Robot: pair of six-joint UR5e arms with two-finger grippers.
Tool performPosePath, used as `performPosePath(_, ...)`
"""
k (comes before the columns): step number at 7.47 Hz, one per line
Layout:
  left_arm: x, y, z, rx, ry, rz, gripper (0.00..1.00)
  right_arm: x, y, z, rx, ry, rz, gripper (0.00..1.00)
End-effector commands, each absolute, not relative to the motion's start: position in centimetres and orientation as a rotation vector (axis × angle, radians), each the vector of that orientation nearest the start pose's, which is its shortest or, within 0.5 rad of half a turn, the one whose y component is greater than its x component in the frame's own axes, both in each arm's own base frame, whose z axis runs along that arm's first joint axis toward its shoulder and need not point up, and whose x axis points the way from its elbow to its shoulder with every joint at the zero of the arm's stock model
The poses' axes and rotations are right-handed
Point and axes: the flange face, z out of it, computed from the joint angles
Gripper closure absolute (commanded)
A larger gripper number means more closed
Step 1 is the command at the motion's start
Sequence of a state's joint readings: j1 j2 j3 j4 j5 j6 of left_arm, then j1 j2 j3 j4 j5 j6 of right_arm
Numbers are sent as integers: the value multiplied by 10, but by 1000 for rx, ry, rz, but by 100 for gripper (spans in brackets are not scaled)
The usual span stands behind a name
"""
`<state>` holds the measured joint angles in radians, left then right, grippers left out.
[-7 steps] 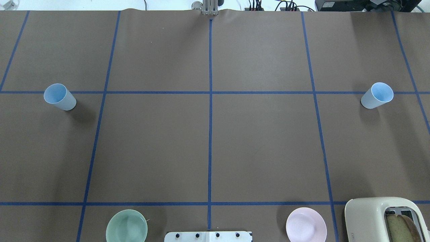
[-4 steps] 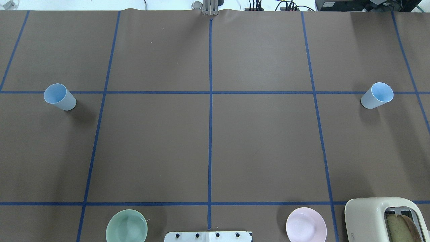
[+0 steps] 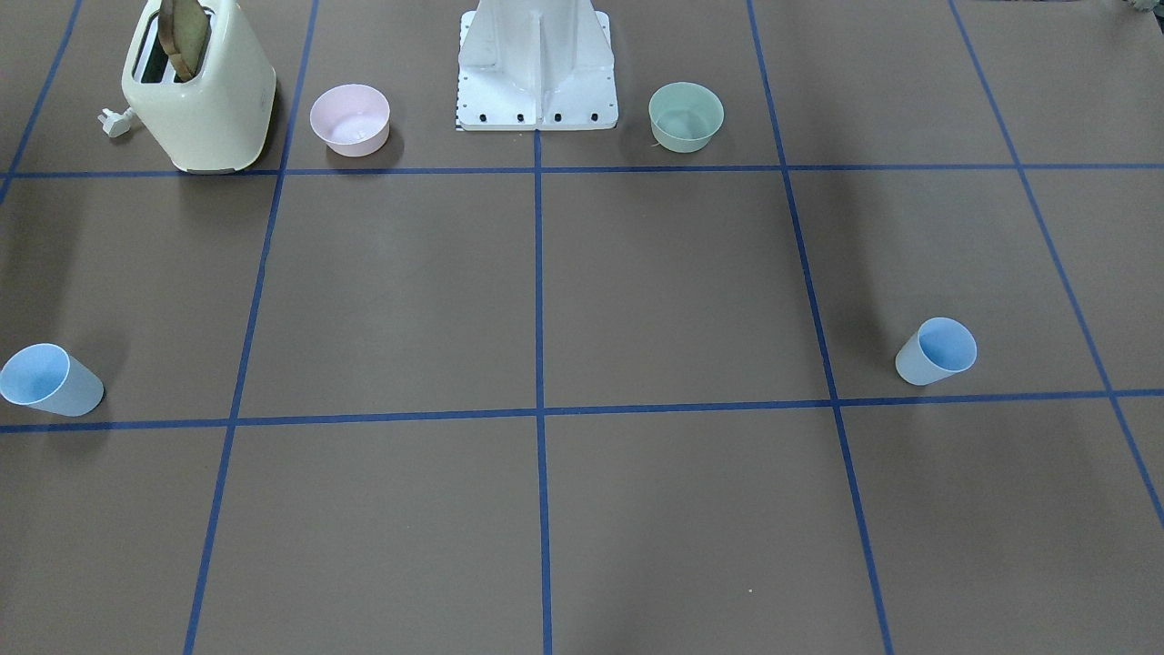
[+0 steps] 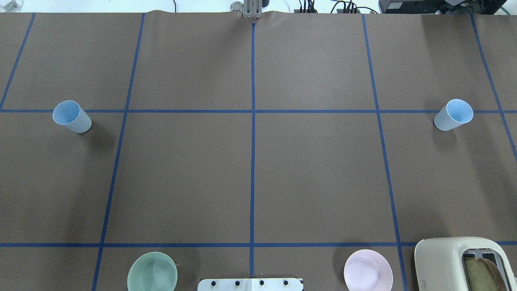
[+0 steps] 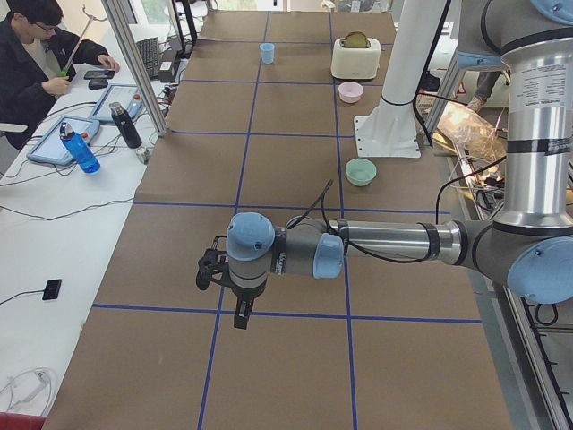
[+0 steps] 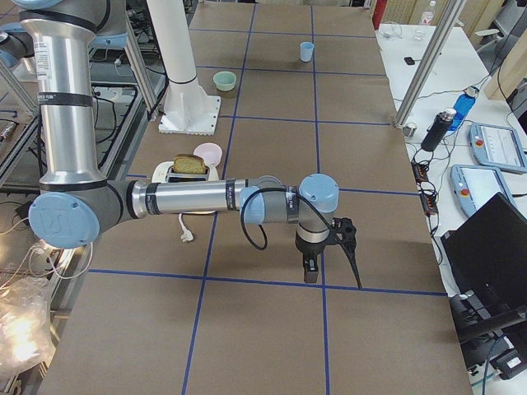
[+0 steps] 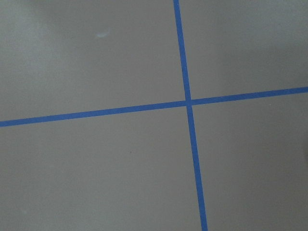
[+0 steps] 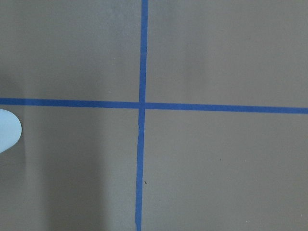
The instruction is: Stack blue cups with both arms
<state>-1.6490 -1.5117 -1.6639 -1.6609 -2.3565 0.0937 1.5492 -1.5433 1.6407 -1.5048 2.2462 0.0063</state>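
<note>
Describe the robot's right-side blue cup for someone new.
Start at the cream toaster on the robot's right. Go forward, away from the robot, across one taped square to the pale-blue cup by the tape line. It is taller and narrower than the pink bowl; its twin stands far off on the robot's left.

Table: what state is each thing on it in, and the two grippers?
Left cup, upright, empty, not stacked.
Right cup, upright, empty, not stacked.
Green bowl, upright, looks empty.
Pink bowl, upright, empty.
Toaster, bread in one slot.
Left gripper, open or shut unclear.
Right gripper, open or shut unclear.
</note>
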Motion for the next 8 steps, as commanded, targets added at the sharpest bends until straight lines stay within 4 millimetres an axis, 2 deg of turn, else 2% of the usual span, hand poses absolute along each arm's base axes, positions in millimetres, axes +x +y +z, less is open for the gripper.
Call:
performPosePath(1, -101, -482, 613, 262, 763, 93, 2, 60, -523, 591, 298, -667, -123, 0)
performPosePath(2, -101, -486, 606, 360, 753, 134, 2, 60, -523, 587, 352, -667, -136, 0)
performPosePath(3, -100, -502, 594, 490, 736, 191, 2, 47, -533, 576, 387, -669, -167, 0)
performPosePath(4, -98, -524, 588, 520, 747, 203, 2, 46, -544, 560, 415, -674, -176, 0)
performPosePath(6, -90, -525, 582, 598, 736, 256, 2, 44, -544, 561, 407, -683, -176, 0)
performPosePath(7, -59, -536, 568, 607, 749, 313, 2, 39, -545, 561, 404, -686, -185, 0)
performPosePath(8, -4, -554, 548, 558, 803, 316, 2, 33, -546, 561, 402, -688, -195, 0)
